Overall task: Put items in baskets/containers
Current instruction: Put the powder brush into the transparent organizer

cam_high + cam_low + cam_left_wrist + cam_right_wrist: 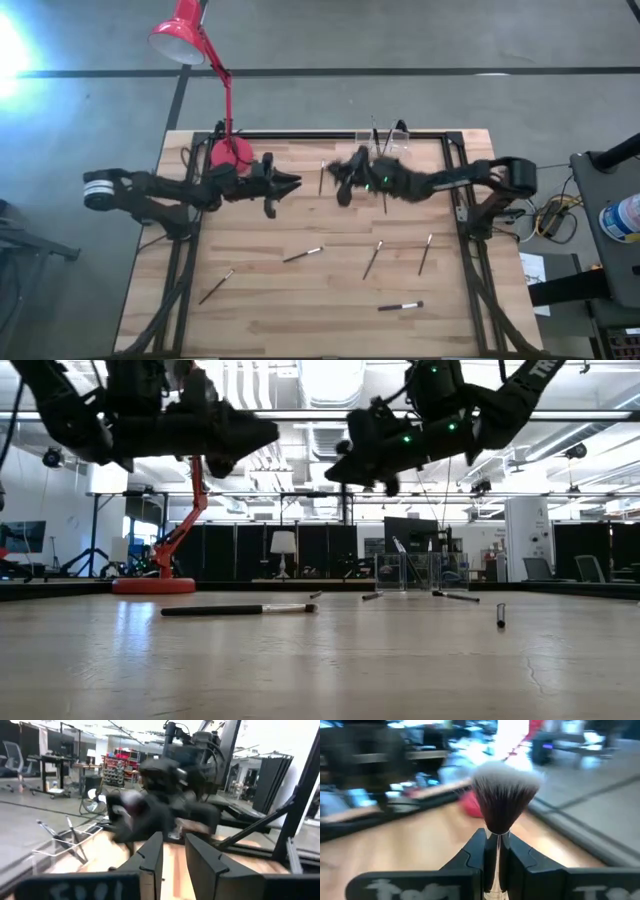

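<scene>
My right gripper (496, 847) is shut on a makeup brush, whose fluffy dark, white-tipped head (504, 795) sticks out past the fingertips. It hovers above the table's middle (340, 180), facing my left gripper (293, 181). My left gripper (173, 855) is open with nothing between its fingers, a short way from the right one. Several thin brushes lie flat on the wood, such as one brush (302, 254) and another brush (400, 306). The clear organiser (385, 142) stands at the far edge with a few brushes upright in it. My right gripper pinches the brush between its two fingers at the silvery ferrule (496, 839), just behind the bristles. The brush lies along the fingers, with its head pointing toward the table's left. It is lifted clear of the table; its handle is hidden by the gripper.
A red desk lamp stands with its base (230, 152) at the far left corner, close behind my left arm. One more brush (322, 178) lies under the gap between the grippers. A black frame (455, 180) rims the table.
</scene>
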